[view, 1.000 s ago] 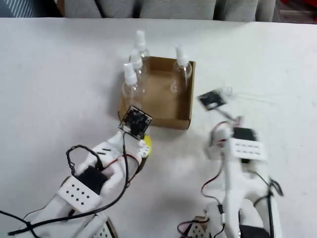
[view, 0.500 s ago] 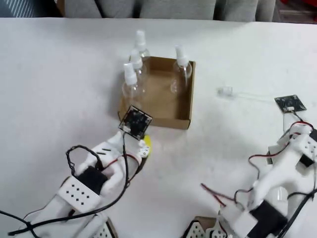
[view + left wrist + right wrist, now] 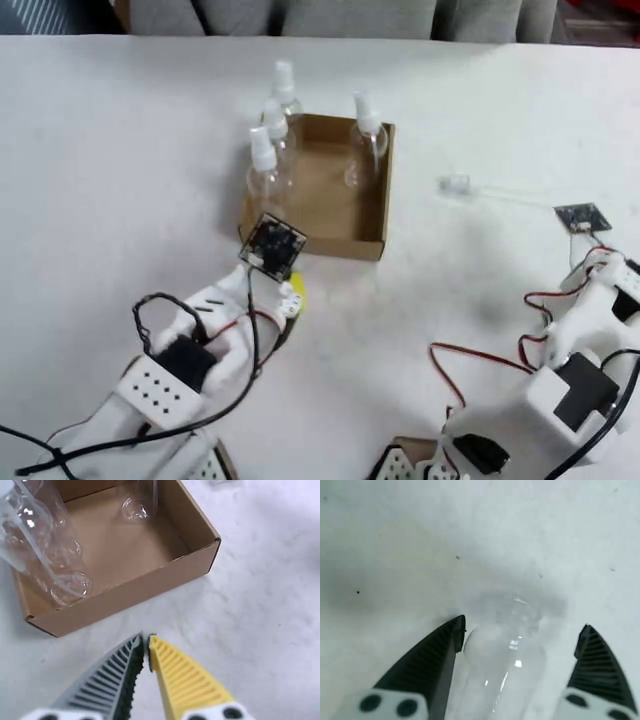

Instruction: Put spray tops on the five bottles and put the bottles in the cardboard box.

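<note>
Brown cardboard box [image 3: 350, 245] at table centre. Three clear plastic bottles with white spray tops [image 3: 265, 165] cluster at its 9–11 o'clock side. A fourth capped bottle [image 3: 366, 140] stands at its 1 o'clock corner. Loose white spray top with thin tube [image 3: 455, 184] lies at 3 o'clock, apart from the box. Left gripper [image 3: 147, 641]: jaws pressed together, just at box's 6 o'clock. Right gripper [image 3: 522, 626]: jaws spread wide, straddling a fifth clear bottle [image 3: 507, 655] lying on the white table [image 3: 120, 120].

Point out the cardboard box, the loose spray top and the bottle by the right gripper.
cardboard box [image 3: 340, 246]: high view, front wall.
loose spray top [image 3: 455, 183]: high view, its head.
bottle [image 3: 507, 655]: right wrist view, clear body.
</note>
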